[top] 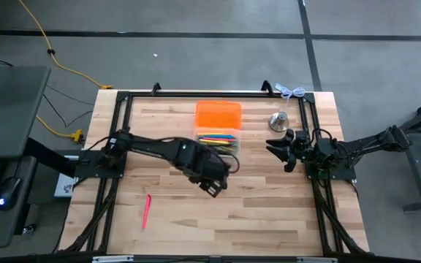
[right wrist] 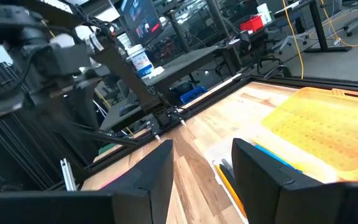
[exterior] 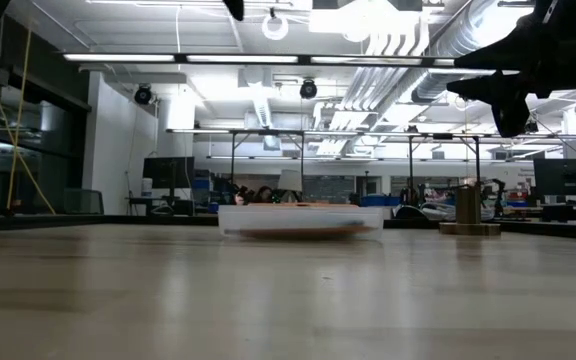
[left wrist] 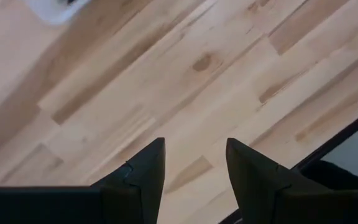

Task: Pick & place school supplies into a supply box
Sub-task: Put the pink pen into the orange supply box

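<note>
Pens (top: 216, 139) in supply box (top: 234, 147)

No lettering to read anywhere in these views. The white bottle with a blue label (right wrist: 141, 60), standing on the dark bench far beyond the right gripper's jaws, carries print too small to make out. The bright monitor screen (right wrist: 140, 20) above it shows only a blur of colour, no words. The orange rectangular plastic piece (top: 218, 115) bears no readable mark, and the pale wooden tabletop (left wrist: 185, 93) ahead of the left jaws shows only bare grain.
</note>
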